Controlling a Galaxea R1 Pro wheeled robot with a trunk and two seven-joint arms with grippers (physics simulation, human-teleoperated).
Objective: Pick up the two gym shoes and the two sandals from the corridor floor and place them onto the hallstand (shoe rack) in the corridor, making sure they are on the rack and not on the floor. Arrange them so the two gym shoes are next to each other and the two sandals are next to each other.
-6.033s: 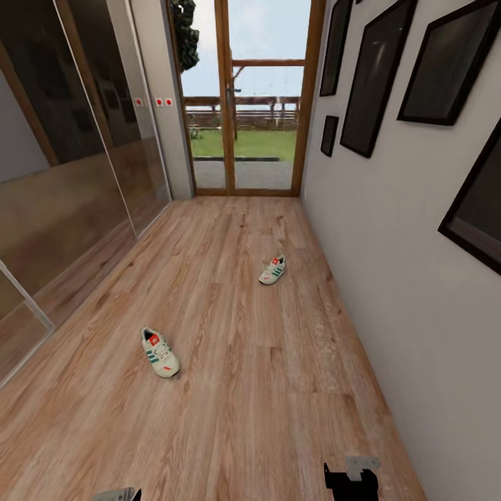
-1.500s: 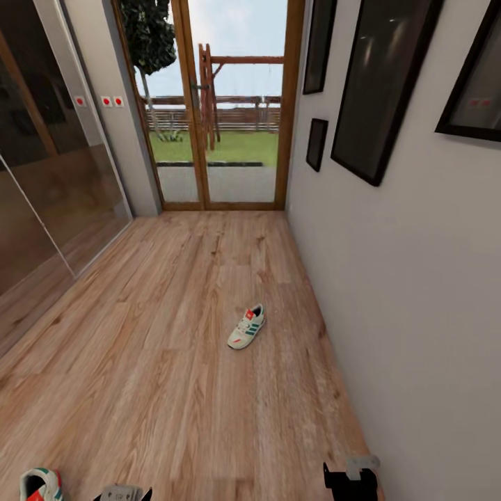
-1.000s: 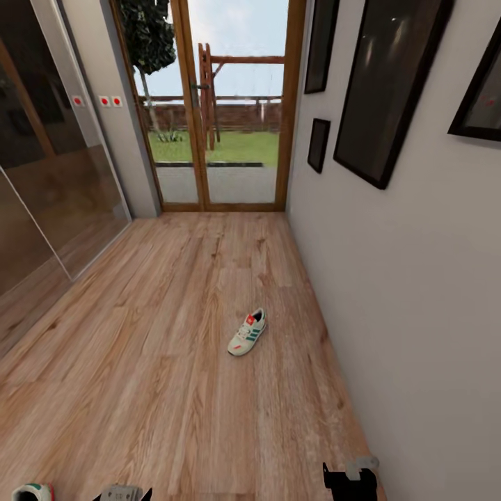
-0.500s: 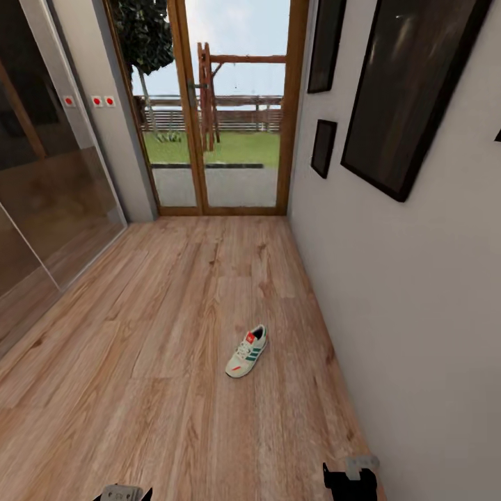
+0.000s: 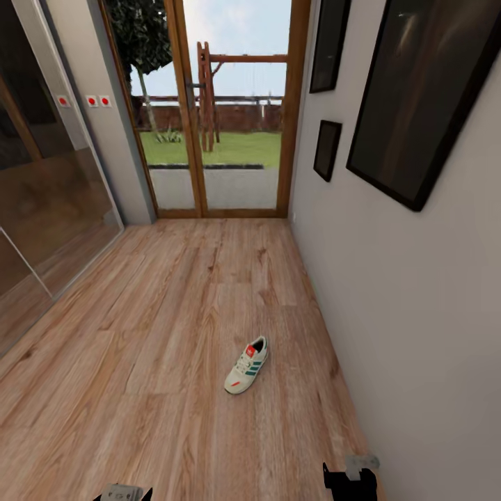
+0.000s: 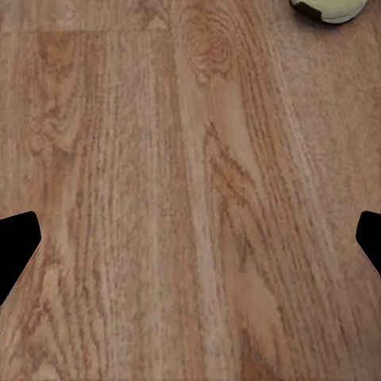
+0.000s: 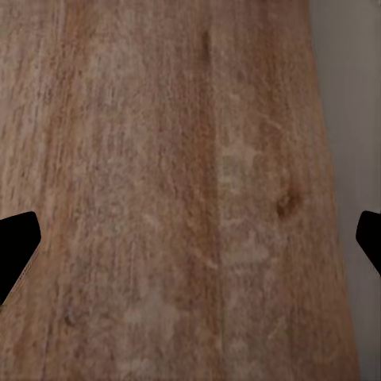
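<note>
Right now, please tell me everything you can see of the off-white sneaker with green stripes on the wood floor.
The off-white low sneaker with green side stripes lies alone, sole down, on the light brown wood-plank floor, near the pale right-hand wall without touching it. It has white laces, a red tongue label and a red-orange patch near its nearer end. It points obliquely. Only the floor touches it.

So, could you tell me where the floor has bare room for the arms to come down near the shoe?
Bare planks of the corridor floor run from the gym shoe across to the mirrored doors, and on to the glass door. It is tightest between the shoe and the right-hand wall, a narrow strip.
</note>
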